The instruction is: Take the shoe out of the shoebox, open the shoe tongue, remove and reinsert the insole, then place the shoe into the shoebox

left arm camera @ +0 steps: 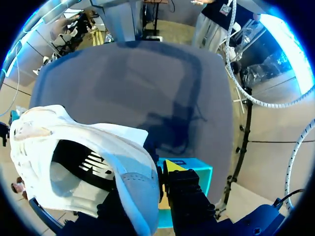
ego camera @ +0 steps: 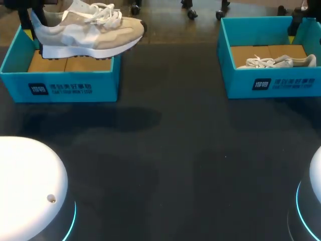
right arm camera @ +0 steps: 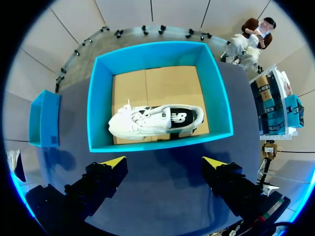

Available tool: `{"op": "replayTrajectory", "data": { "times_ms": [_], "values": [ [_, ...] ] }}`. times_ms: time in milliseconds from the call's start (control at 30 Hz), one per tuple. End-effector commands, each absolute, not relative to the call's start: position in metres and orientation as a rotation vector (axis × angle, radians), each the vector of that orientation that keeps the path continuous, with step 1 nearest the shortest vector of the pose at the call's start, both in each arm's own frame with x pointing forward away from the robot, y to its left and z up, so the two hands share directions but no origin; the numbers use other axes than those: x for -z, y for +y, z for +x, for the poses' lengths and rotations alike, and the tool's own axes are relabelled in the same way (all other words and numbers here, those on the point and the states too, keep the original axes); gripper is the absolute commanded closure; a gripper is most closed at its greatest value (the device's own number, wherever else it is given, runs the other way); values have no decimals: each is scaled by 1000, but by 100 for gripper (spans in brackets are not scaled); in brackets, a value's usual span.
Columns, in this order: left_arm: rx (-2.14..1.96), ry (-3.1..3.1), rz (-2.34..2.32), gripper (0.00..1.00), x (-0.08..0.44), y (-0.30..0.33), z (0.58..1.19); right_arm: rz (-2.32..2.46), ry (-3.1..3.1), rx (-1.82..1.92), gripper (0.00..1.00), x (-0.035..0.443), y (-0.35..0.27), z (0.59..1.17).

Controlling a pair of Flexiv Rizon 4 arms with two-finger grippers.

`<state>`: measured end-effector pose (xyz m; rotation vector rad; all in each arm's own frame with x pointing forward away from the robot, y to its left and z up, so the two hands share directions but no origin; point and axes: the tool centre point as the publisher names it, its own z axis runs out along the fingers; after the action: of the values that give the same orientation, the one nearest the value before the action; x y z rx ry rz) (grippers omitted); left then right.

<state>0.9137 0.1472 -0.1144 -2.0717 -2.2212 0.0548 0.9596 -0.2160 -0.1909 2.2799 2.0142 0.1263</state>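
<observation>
A beige shoe (ego camera: 95, 31) is gripped at its heel by the left tool (left arm camera: 155, 171) above the box (ego camera: 65, 86) at the bench's (ego camera: 165, 150) far left corner, while the right tool (right arm camera: 164, 162) is spread wide over another shoe (right arm camera: 152, 120).

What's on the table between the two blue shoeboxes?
Nothing. In the head view the dark table is bare between the left shoebox and the right shoebox.

Matt cardboard shoebox (ego camera: 105, 83), cloth shoe (ego camera: 90, 31)
</observation>
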Motion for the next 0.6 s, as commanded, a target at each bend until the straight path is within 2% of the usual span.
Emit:
{"op": "replayTrajectory", "data": {
  "times_ms": [33,267,600],
  "values": [
    [432,-2359,-2220,100,124,134,883,2280,2014,-125,0,191,-216,960],
    [536,-2318,-2204,100,137,111,840,2280,2014,-125,0,191,-216,960],
    [471,-2306,-2177,100,153,90,798,2280,2014,-125,0,191,-216,960]
  ]
}}
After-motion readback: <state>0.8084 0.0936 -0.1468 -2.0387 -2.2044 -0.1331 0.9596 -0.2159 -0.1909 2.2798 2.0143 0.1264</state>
